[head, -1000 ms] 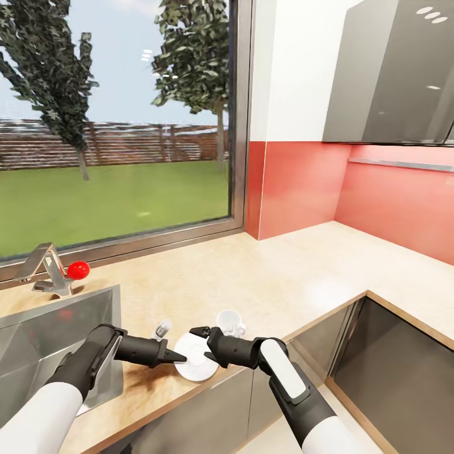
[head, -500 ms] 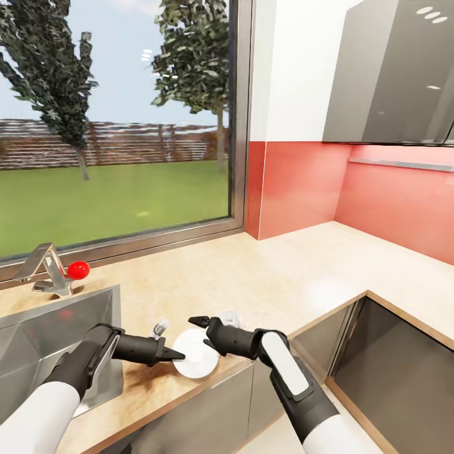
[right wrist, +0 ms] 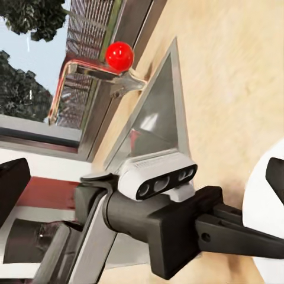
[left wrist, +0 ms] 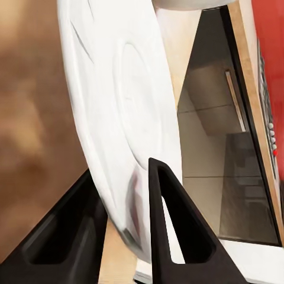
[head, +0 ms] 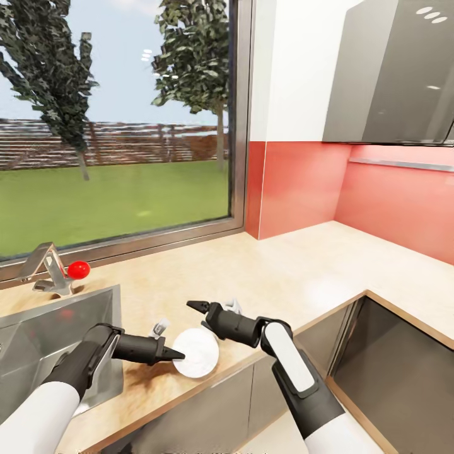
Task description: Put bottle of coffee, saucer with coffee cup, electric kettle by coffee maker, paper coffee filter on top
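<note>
My left gripper [head: 178,356] is shut on the rim of the white saucer [head: 197,353], which it holds tilted above the countertop's front edge. In the left wrist view the saucer [left wrist: 118,112] stands edge-on between the two black fingers [left wrist: 168,231]. My right gripper [head: 197,315] is open just above and behind the saucer, touching nothing. The white coffee cup [head: 234,307] stands on the counter behind the right wrist, mostly hidden. In the right wrist view the saucer [right wrist: 265,198] shows at the edge, held by the left arm.
A steel sink [head: 57,328] with a red-knobbed faucet [head: 78,270] lies to the left. The small silver object [head: 161,327] by the sink's corner is the camera on my left wrist. The beige countertop [head: 296,271] runs right into a corner under a grey wall cabinet [head: 391,75].
The right gripper has risen and moved away from the saucer toward the window. The saucer has tipped up more in the left gripper. More of the cup is hidden behind the right wrist.
</note>
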